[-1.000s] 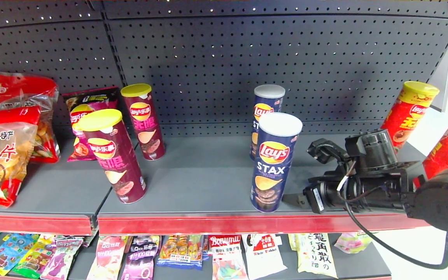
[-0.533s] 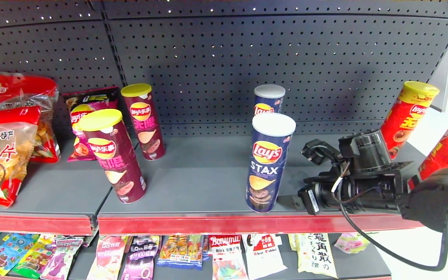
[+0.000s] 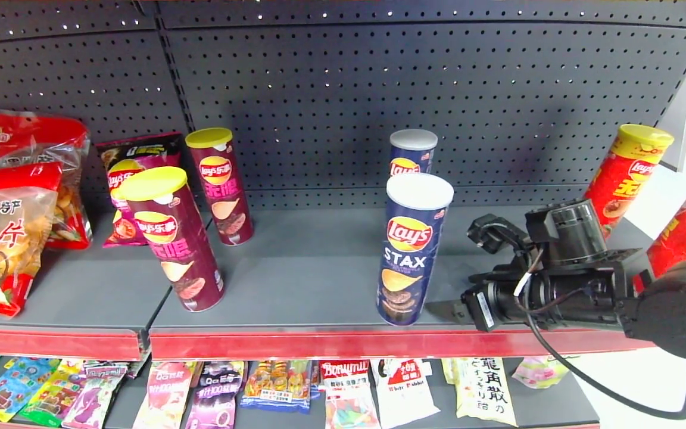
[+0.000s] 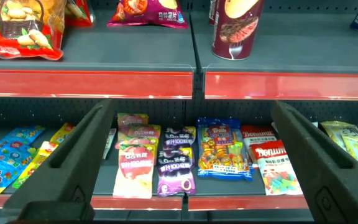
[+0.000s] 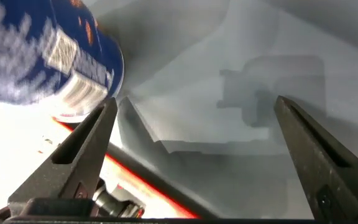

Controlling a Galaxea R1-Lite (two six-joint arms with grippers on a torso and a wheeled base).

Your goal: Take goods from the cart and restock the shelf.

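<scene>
Our blue can (image 3: 414, 250) stands upright near the front edge of the shelf (image 3: 319, 280), directly before a second blue can (image 3: 412, 152); we judge this keeps the row facing out. Just right of it, our right gripper (image 3: 447, 308) lies low over the shelf, jaws spread wide and holding nothing, with the can outside them.

Pegboard (image 3: 331, 89) behind; maroon cans (image 3: 173, 250) beside red bags (image 3: 3, 238), red cans (image 3: 626, 170) far right, sweet packets (image 3: 167, 387) below.

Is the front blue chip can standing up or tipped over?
Upright: the blue can stands on its base on the shelf, lid up.
</scene>
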